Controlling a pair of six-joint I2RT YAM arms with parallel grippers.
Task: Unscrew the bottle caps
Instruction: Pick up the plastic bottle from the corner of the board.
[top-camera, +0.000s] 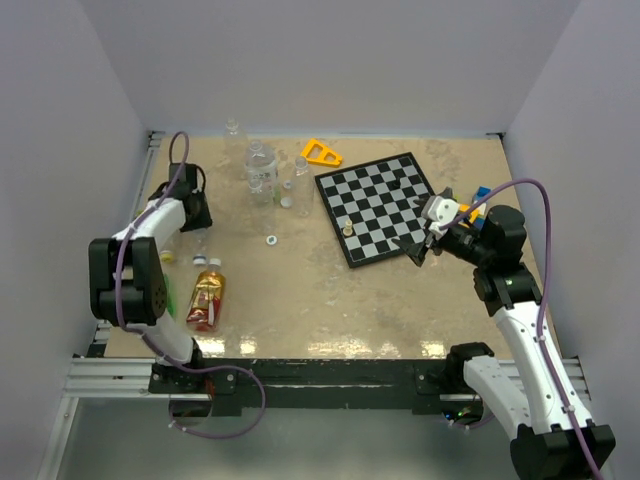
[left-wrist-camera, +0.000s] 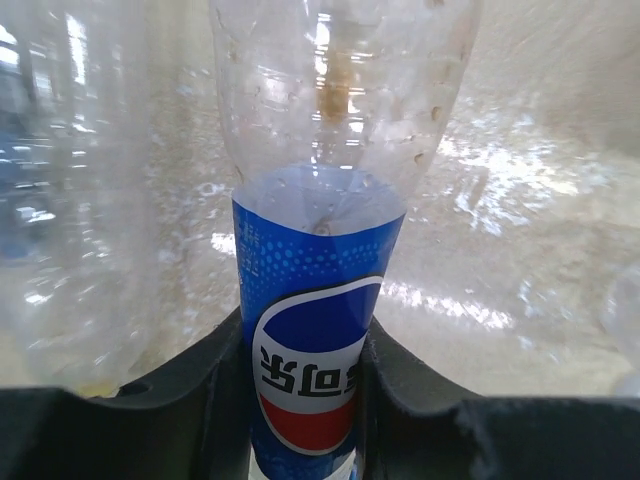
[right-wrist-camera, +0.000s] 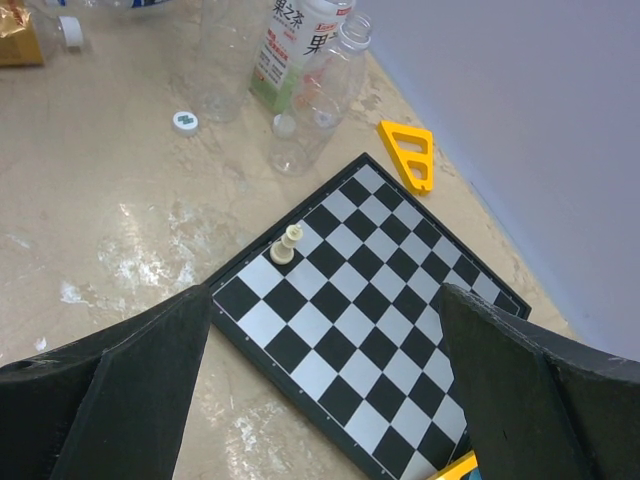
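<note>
Pinching the clear plastic bottle with the blue label (left-wrist-camera: 320, 300) between its black fingers (left-wrist-camera: 200, 390), the left claw (left-wrist-camera: 305, 385) presses on the label at the left side of the tan counter (left-wrist-camera: 520, 260). The bottle's clear body stretches away from the wrist camera, and its cap end is in sight from above. The right claw (right-wrist-camera: 325, 300) hangs spread wide over the near corner of the black-and-white chessboard (right-wrist-camera: 380, 320), gripping nothing. A cream chess piece (right-wrist-camera: 287, 245) stands on the board. A small white round screw cap (right-wrist-camera: 185, 121) lies loose on the counter, near the upright green-labelled bottle (right-wrist-camera: 295, 50).
</note>
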